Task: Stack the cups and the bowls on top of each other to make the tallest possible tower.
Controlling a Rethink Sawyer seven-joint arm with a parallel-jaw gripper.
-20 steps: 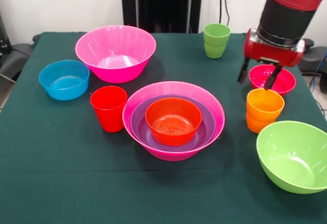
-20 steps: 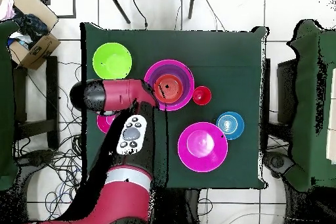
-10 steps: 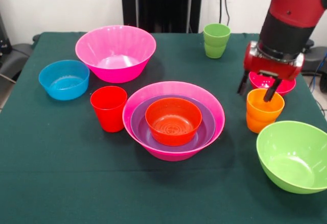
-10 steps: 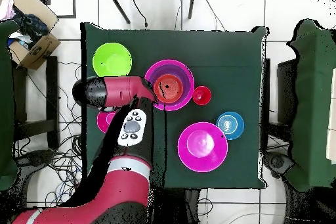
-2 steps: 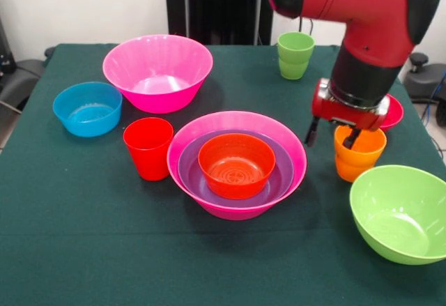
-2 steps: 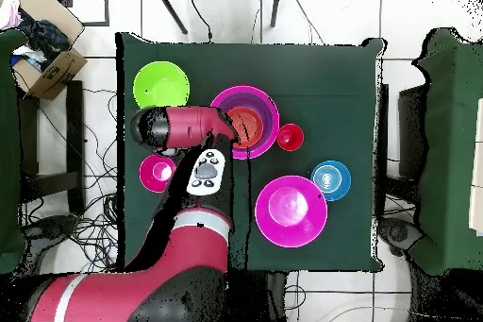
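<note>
Orange-red bowl nests in purple bowl, hot-pink base.

In the front view we see only a sliver of the crimson bowl behind the arm, and the gripper covers the far rim of the orange cup, one fingertip sunk from sight inside it. The lime green bowl is cut by the right edge. From overhead, the arm hides the orange cup entirely.
</note>
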